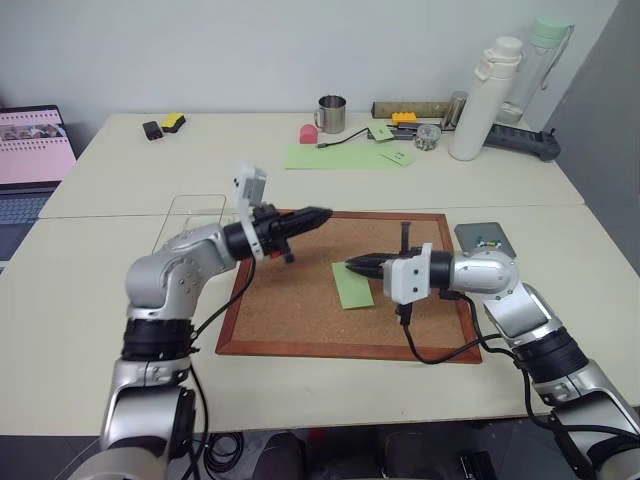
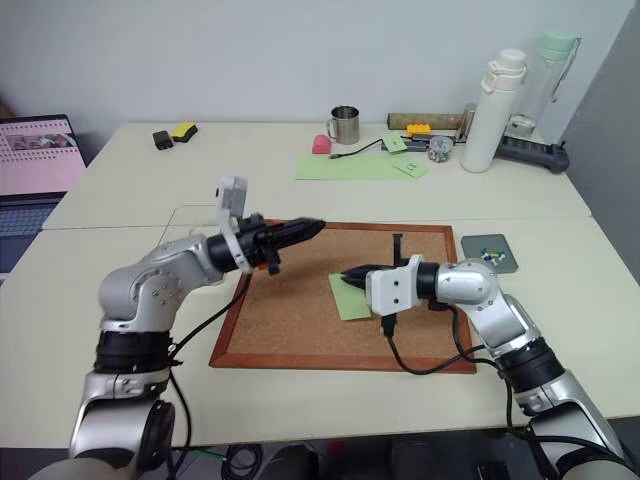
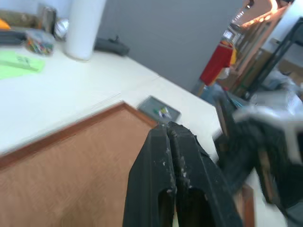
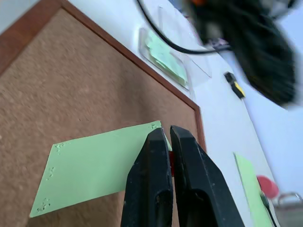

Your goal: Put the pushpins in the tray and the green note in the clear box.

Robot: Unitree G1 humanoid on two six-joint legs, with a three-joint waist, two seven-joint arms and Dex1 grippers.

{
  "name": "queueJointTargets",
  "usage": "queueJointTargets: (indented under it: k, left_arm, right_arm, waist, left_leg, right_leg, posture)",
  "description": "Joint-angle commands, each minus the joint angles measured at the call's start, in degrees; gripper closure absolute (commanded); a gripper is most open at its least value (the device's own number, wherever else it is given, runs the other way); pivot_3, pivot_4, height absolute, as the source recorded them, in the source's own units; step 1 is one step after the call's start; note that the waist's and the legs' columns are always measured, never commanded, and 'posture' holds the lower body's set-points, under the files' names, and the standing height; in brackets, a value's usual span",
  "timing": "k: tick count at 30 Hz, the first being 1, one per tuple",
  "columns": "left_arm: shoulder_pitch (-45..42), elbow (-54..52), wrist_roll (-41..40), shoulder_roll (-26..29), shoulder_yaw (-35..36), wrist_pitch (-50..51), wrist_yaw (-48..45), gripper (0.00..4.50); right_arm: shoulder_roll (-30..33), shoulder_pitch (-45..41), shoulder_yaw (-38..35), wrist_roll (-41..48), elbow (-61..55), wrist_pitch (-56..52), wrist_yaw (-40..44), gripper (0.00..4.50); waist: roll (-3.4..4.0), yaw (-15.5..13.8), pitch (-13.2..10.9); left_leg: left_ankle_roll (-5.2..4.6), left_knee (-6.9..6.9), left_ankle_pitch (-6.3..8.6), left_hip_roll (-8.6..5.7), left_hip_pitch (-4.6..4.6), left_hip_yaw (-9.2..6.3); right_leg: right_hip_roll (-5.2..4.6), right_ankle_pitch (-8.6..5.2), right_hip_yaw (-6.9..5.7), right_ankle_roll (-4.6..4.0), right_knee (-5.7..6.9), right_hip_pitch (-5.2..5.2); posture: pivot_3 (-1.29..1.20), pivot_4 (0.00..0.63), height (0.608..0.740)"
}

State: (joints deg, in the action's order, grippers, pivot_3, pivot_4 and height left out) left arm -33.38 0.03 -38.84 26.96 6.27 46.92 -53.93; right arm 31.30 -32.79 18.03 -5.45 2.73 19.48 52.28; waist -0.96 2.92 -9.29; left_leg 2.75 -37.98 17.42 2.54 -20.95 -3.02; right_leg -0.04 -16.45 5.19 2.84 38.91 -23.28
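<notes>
A wood-framed cork board [image 1: 300,300] lies flat on a pale table [image 1: 90,300], with both arms of the robot reaching in over it from either side. The green note [image 1: 352,284] is held by the right gripper above the middle of the board, and the gripper [image 1: 350,265] points leftward with its tips at the note's upper edge; in the right wrist view its two black fingers [image 4: 149,189] are pressed together, with a speck of red showing between them just past the paper's corner, too small to identify. The left gripper [image 1: 322,213] is held level above the board's far left part, pointing toward the right, its jaws drawn together with nothing visible between them. The small dark-grey tray [image 1: 486,241] sits on the table just off the board's far right corner, with a few tiny coloured pushpins [image 1: 485,242] lying in it. The clear box [image 1: 190,215] stands on the table beside the board's far left corner, partly behind the left arm, and the right wrist view shows light-green paper inside it. Farther back on the table lie a long light-green sheet [image 1: 335,156], a metal mug [image 1: 331,114] and a white bottle [image 1: 485,98].
</notes>
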Motion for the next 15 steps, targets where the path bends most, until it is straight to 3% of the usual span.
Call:
queueJointTargets:
  k: [1, 13, 15]
  left_arm:
    - [2.88, -5.76, -2.97, 3.02, 0.24, 1.62, -2.86, 3.58]
    - [5.49, -6.2, -0.49, 3.91, -3.98, -1.36, -4.52, 1.39]
    - [5.33, -5.24, -0.29, 3.55, -4.77, -1.81, -4.99, 1.39]
  right_arm:
    - [0.55, -1.29, -3.09, 2.3, -0.89, -0.32, -0.46, 4.5]
    - [-0.75, -2.22, -4.98, 7.11, -6.32, -5.62, 0.02, 4.5]
    - [-0.99, -2.12, -4.91, 7.52, -7.75, -6.71, -0.11, 4.5]
  waist:
    - [0.0, 0.0, -0.01]
    - [-0.01, -0.53, -0.02]
    - [-0.01, -0.54, -0.02]
  left_leg:
    - [-0.01, 0.0, 0.0, 0.0, 0.0, 0.0]
    - [-0.02, -0.02, 0.01, -0.03, 0.0, 0.02]
    - [-0.02, -0.02, 0.01, -0.03, 0.0, 0.02]
  right_leg:
    - [0.0, 0.0, 0.0, 0.0, 0.0, 0.0]
    - [-0.03, 0.0, -0.01, 0.0, 0.01, 0.01]
    - [-0.03, 0.0, -0.01, 0.0, 0.01, 0.01]
  posture:
    - [0.0, 0.15, 0.74]
    - [0.0, 0.15, 0.74]
    - [0.0, 0.15, 0.74]
